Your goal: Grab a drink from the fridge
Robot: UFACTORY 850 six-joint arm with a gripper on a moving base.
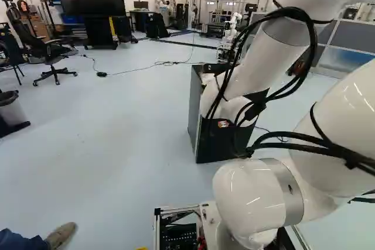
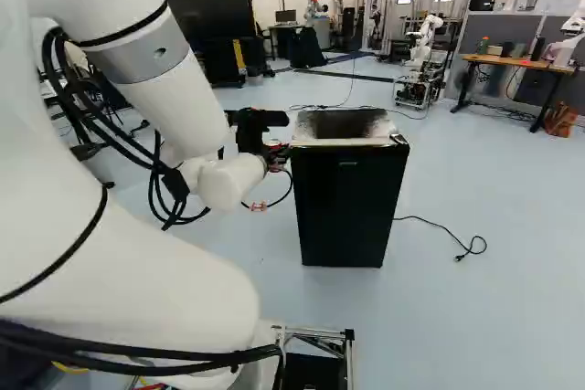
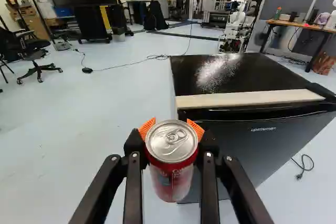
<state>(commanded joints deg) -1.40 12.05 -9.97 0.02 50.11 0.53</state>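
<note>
You have the can [image 3: 170, 166] in the gripper [image 3: 171, 128], its fingers closed in on it from both sides, with the orange pads [image 3: 147, 127] at its upper part. It hangs out in the open just off one front corner of the fridge [image 3: 262, 148], lid up and roughly upright, over the floor [image 3: 79, 150]. The door [image 2: 345, 212] looks shut, so I'd judge the grab itself done; what remains is to carry the drink clear.

Your likeliest trouble is a sideways swing toward the fridge: that corner is near, and a knock there could tilt the can or twist it out of the pads. The smooth, round wall gives little to hold, so a jerky start or any damp on the metal could let it slide down, with only hard floor below. Squeeze too hard and the thin wall may dent. If you drive the base around the door side, watch the cord [image 2: 448, 231] looping there.

The can is red below a bare silver lid with its tab; the pads are ribbed. The fridge is a glossy black box on top, with a pale, flat strip [image 3: 252, 98] along the front edge.
</note>
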